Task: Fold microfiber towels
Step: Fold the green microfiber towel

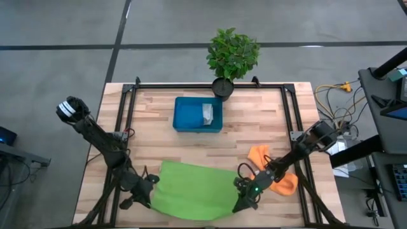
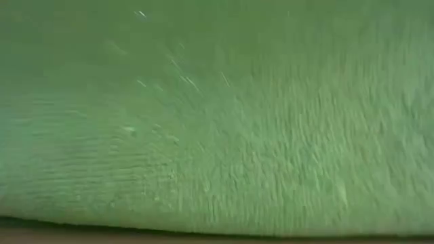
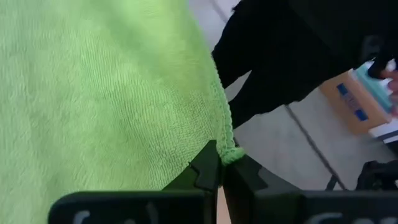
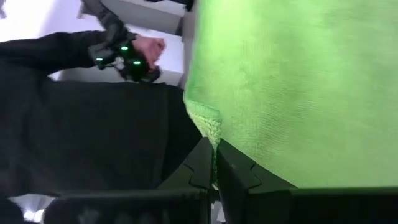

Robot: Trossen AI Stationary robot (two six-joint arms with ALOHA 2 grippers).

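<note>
Lime green towel (image 1: 191,191) stretched flat (fuzzy nap), L gripper (image 3: 219,171) & R gripper (image 4: 214,163) pinching corners.

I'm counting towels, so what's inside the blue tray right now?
One folded grey-white towel lies in the tray, toward its right side; the rest shows bare blue floor. Whether another towel sits under the grey-white one cannot be seen.

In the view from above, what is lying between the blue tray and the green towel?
Nothing: in the high view, only bare wooden table separates the blue tray from the lime green towel. The orange towel lies off to the right.
</note>
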